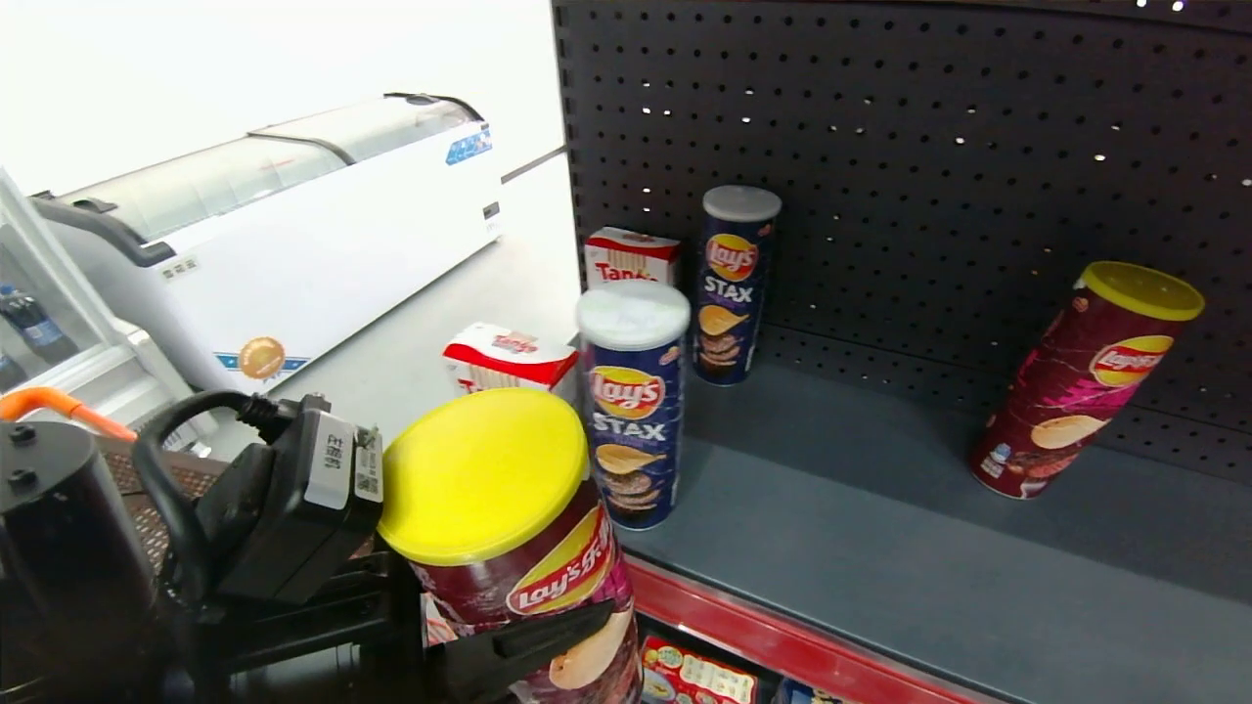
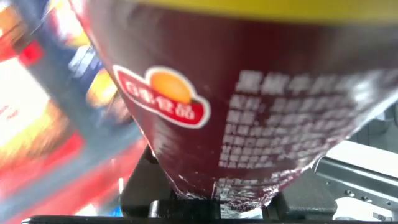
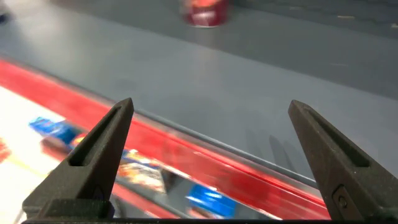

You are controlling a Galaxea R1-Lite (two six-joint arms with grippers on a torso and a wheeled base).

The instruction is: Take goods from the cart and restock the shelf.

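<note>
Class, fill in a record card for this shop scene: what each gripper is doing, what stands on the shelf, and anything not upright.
Left gripper: jaws shut on a maroon can with a yellow lid, near the shelf's front left corner
Right gripper: jaws open, empty, by the shelf's red front edge
Shelf: two blue cans and a second maroon can, all upright
Not upright: nothing on the shelf
Also there: red-and-white boxes left of the blue cans
</note>
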